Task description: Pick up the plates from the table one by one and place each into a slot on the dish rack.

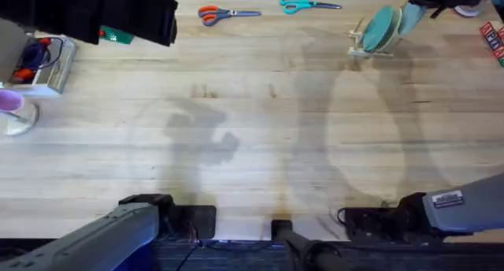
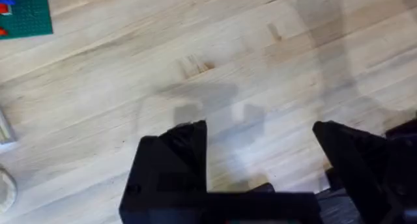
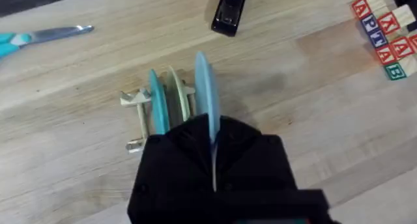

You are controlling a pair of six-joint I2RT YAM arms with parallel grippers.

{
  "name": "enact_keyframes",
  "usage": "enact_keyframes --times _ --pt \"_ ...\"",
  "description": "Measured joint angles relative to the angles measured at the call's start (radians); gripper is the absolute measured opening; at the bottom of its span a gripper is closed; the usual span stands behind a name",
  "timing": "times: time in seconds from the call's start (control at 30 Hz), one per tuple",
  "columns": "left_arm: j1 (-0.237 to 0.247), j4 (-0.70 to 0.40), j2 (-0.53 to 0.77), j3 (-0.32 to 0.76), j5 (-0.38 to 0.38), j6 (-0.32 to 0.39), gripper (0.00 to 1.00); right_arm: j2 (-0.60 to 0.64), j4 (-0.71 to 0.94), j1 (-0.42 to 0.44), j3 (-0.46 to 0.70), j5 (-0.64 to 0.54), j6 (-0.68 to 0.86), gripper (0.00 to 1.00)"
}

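While the right gripper (image 3: 214,160) pinches the rim of a light blue round plastic plate (image 3: 203,94) held on edge between its black fingers, the step in hand looks like the placing of this plate into the rack. Just beyond the fingertips stands the small pale wooden dish rack (image 3: 140,116) with thin upright pegs, and two plates are already upright in it: a pale yellow-cream plate (image 3: 176,97) next to the held one, then a teal-blue plate (image 3: 157,107) on its far side. The held plate sits just beside the cream one (whether its lower edge is already seated in a slot is hidden by the gripper). Next, I judge, the plate should be eased straight down between free pegs, then released without knocking its neighbours. Farther off lie a black stapler (image 3: 229,10) and lettered wooden blocks (image 3: 384,35). The left gripper (image 2: 260,149) hangs spread wide over the bare light wooden table (image 2: 215,55), holding nothing.
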State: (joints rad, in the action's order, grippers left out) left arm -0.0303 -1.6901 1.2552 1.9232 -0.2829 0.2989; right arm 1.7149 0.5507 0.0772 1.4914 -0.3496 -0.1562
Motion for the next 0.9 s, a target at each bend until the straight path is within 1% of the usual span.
enact_keyframes --times 0.9 --pt "0.000 0.000 0.000 0.000 0.000 0.000 0.993 0.027 -0.019 0.014 0.000 0.007 0.000 0.029"
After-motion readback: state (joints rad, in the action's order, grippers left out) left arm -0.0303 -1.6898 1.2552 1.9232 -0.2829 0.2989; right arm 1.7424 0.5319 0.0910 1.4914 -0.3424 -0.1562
